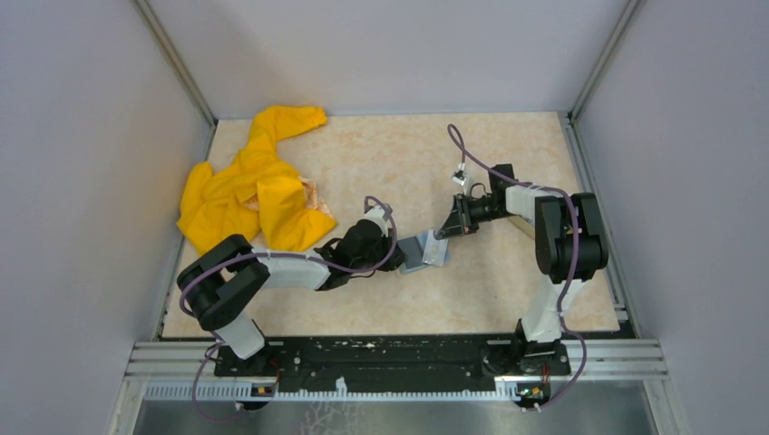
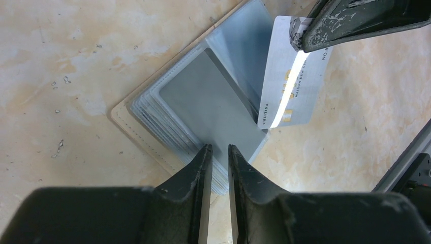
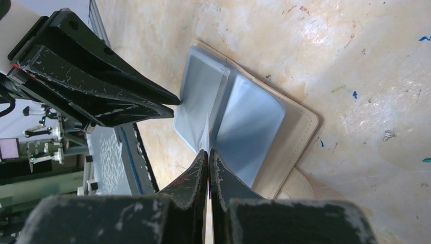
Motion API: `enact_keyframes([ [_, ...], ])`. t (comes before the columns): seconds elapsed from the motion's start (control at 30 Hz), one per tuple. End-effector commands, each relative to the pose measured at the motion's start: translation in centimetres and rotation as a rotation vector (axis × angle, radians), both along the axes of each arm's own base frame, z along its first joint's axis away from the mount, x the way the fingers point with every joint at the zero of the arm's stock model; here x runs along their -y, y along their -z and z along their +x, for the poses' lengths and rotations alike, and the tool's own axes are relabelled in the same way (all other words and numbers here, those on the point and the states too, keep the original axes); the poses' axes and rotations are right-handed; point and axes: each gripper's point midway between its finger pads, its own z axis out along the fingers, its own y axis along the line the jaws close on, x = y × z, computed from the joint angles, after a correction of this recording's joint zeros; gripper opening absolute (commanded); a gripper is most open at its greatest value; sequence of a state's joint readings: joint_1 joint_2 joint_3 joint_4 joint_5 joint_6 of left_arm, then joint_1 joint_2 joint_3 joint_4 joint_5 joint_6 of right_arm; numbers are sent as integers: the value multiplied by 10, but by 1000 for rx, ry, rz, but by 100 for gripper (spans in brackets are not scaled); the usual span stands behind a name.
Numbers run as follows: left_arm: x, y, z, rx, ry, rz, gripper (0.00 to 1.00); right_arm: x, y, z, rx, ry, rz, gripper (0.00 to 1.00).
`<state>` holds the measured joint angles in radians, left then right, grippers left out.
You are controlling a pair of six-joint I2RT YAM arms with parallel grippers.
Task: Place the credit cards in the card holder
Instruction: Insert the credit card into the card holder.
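card holder (image 2: 203, 101): tan, open flat, grey-blue sleeves up
credit card (image 2: 292, 86): silvery, on edge in my right jaws, touching holder's sleeves

A yellow garment (image 1: 245, 195) lies crumpled on the beige marbled worktop (image 1: 408, 149), well to the left of the left fingers (image 2: 195, 178) and farther back, in the far left corner. Grey panels (image 1: 82, 181) wall in three sides. Beyond the right fingers (image 3: 223, 178) and to their left, small blue and red specks (image 3: 354, 94) dot the worktop.
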<state>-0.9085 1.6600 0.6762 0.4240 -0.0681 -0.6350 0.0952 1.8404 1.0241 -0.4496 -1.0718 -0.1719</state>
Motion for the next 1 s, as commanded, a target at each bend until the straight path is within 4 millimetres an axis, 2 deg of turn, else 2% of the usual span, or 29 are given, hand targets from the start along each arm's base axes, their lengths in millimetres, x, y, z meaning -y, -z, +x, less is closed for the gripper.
enact_keyframes([
  [0.0,-17,26,-12,-55,7,105,26,-2,-8,9,32,-8,40,0],
  [0.3,-11,10,-11,-29,31,75,35,3,3,12,27,2,-18,0],
  [0.47,-15,10,-9,-23,23,99,36,7,7,16,35,27,-64,0],
  [0.7,-11,6,-13,-22,55,81,39,2,6,14,23,14,-28,0],
  [0.87,-7,-6,-15,-4,82,52,51,-5,8,10,11,-5,-12,0],
  [0.97,-12,-12,-13,12,62,51,54,-8,11,9,-5,-13,-3,0],
])
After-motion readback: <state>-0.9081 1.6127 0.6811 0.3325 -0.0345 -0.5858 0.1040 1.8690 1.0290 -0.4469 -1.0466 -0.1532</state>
